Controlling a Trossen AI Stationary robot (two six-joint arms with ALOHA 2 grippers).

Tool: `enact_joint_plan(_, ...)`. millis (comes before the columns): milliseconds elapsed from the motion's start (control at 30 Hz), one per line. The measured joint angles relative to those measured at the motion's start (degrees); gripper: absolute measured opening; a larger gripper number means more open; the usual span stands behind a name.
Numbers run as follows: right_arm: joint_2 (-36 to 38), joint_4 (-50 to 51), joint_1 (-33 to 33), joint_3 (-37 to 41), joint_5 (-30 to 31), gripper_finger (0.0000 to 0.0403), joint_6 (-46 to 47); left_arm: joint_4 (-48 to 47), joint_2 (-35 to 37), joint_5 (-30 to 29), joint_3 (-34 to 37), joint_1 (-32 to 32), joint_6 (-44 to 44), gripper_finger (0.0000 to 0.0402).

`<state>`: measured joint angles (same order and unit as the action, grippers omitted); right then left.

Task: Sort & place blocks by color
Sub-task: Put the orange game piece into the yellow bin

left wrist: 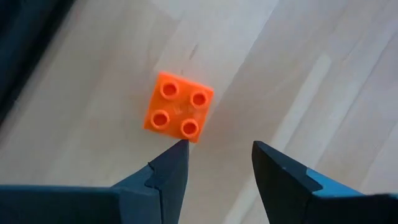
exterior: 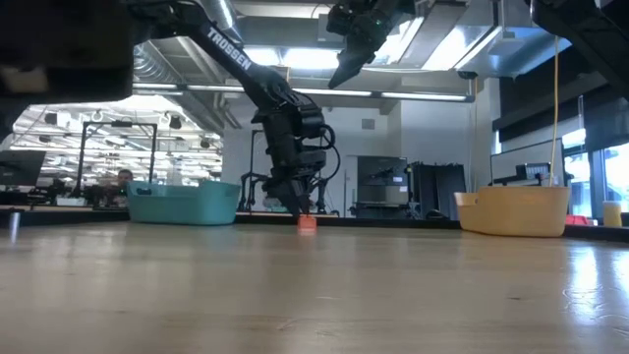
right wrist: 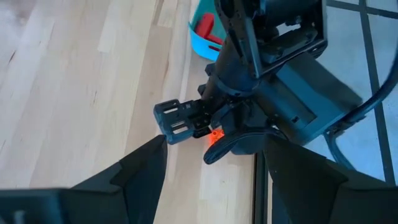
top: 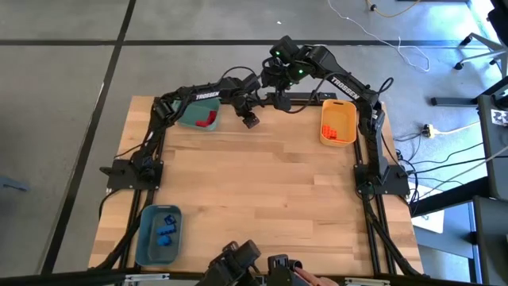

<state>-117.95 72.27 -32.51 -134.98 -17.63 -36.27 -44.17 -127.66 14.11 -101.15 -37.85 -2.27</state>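
We see the orange block lying studs-up on the counter near the teal bin, square, no long axis; left gripper jaws narrowly open above it; right gripper jaws wide.

Wooden table, teal bin and yellow-orange bin at far corners, grey-blue bin near.

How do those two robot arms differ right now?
The left end effector is low at the table, open, just over an orange block; the right end effector hangs high above, also open, holding nothing. Both are dark, reaching toward the table's far edge.
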Motion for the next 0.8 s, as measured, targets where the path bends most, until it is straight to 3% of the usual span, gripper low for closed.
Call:
enact_joint_plan(300,0.00,0.02,0.02,0.00,0.02,0.0268,0.00,1.15,0.03,0.09,-2.50,1.41,-1.46,0.0169)
enact_joint_plan(533,-0.02,3.09,0.02,0.00,0.04,0.0268,0.28,-9.80,3.22,-1.36,-8.54,1.32,-1.57,0.0169)
enact_joint_plan(800,-0.12,6.38,0.00,0.30,0.15,0.0268,0.33,-18.10,12.85,-6.79,-8.86,0.70,-2.82,0.0169)
